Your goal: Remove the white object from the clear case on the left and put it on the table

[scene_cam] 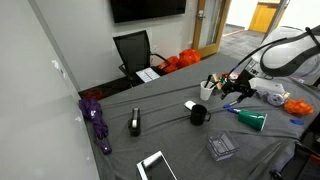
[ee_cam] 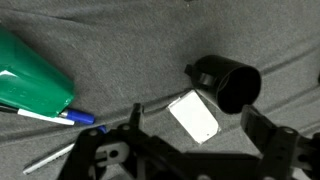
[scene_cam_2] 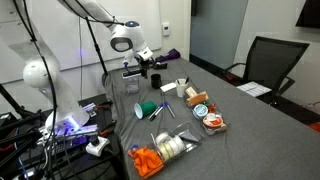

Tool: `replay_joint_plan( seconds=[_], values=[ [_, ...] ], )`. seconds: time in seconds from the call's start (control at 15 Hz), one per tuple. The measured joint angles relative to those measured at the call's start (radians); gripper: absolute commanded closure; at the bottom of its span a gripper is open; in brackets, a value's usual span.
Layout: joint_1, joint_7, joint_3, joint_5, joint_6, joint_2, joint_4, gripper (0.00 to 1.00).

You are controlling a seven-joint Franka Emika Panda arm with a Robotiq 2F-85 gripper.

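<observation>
White object (ee_cam: 194, 116) lies flat on the table (ee_cam: 120, 60), lower centre of the wrist view beside the black mug (ee_cam: 228, 80), directly between the gripper (ee_cam: 190, 128)'s spread, empty jaws, long axis slanting down-right.

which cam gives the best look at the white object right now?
Wrist view. The white object lies flat beside the black mug, large and unobstructed, framed between the fingers of the open pincer. In both exterior views it is visible but much smaller.
</observation>
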Motion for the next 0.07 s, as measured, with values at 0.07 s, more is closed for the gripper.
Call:
replay_joint_plan(
  seconds=[0.07],
  values=[
    [-0.003,0.003,0.000,-0.016,-0.010,-0.015,-0.009,0.00]
  ],
)
